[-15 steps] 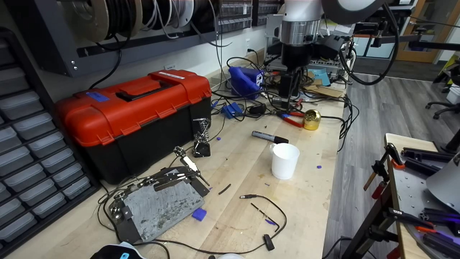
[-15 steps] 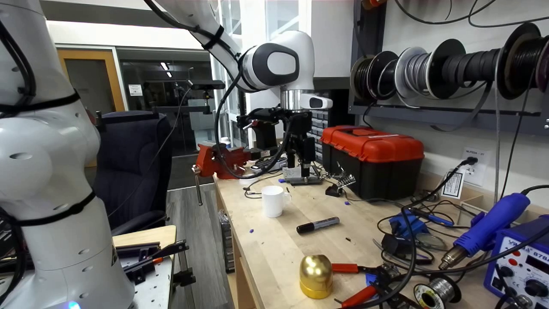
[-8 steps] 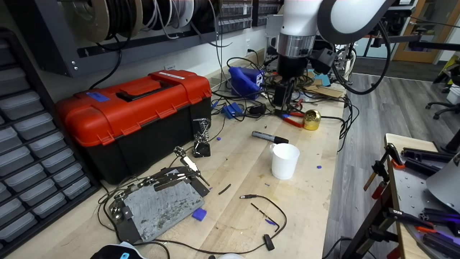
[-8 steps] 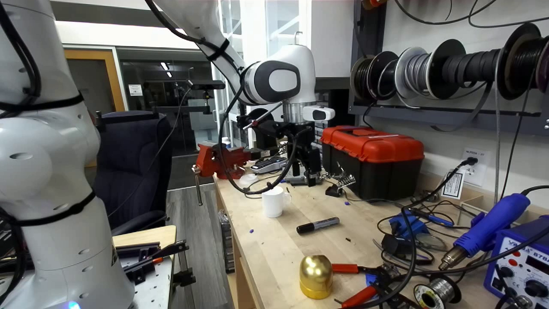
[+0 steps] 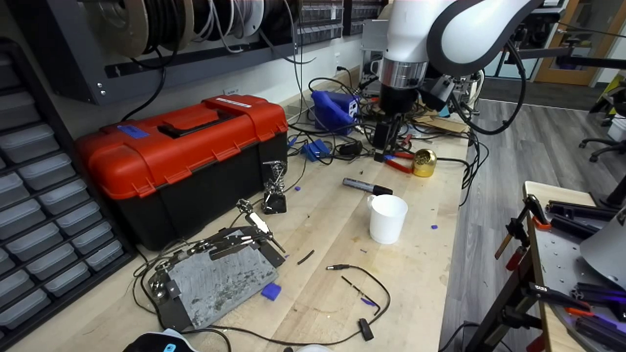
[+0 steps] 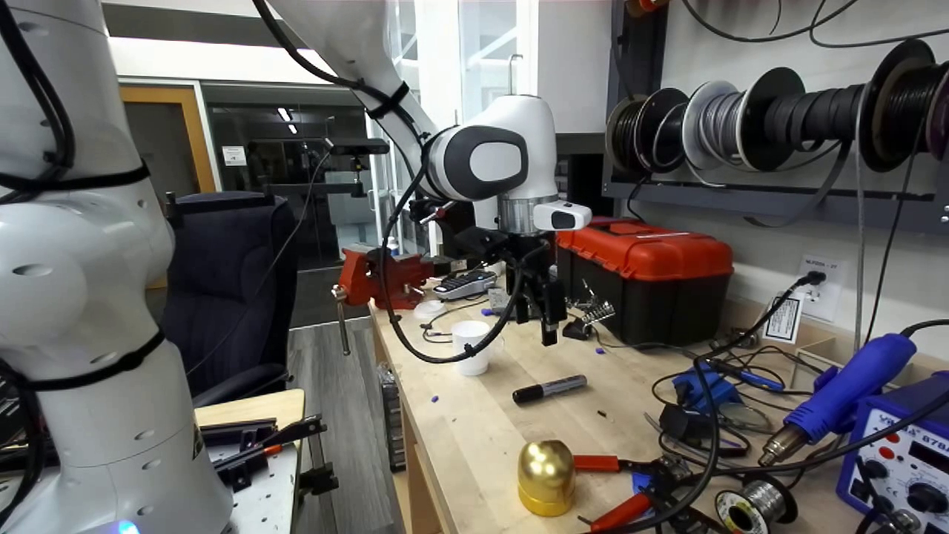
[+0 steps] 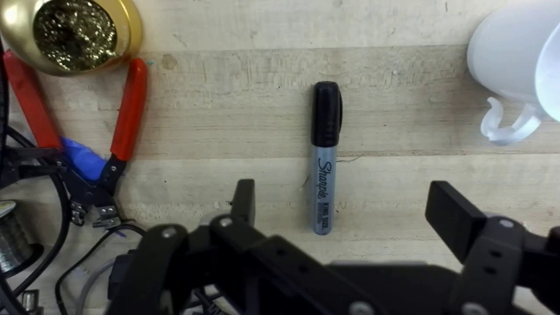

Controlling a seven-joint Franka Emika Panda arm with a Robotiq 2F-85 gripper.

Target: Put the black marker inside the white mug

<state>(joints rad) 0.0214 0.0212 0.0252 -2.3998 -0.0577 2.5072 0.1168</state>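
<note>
The black marker (image 7: 324, 175) lies flat on the wooden table, with a black cap and a grey barrel. It shows in both exterior views (image 5: 368, 187) (image 6: 549, 389). The white mug (image 7: 509, 57) stands upright beside it, near the cap end, and shows in both exterior views (image 5: 388, 222) (image 6: 470, 348). My gripper (image 7: 343, 199) is open and empty, above the table. In the wrist view the barrel appears between the fingers, closer to the left finger (image 7: 244, 201); the cap extends past the fingertips. A robot cable crosses in front of the mug in an exterior view.
A gold tip cleaner (image 7: 127, 26) and red-handled pliers (image 7: 131, 109) lie to one side of the marker. Tangled cables and a blue soldering station (image 6: 904, 445) are behind them. A red toolbox (image 5: 186, 146) stands along the wall. A helping-hands stand (image 5: 274, 188) is in front of it.
The arm has come down, and the gripper is lower and closer to the marker in the exterior views. The marker and mug have not moved.
</note>
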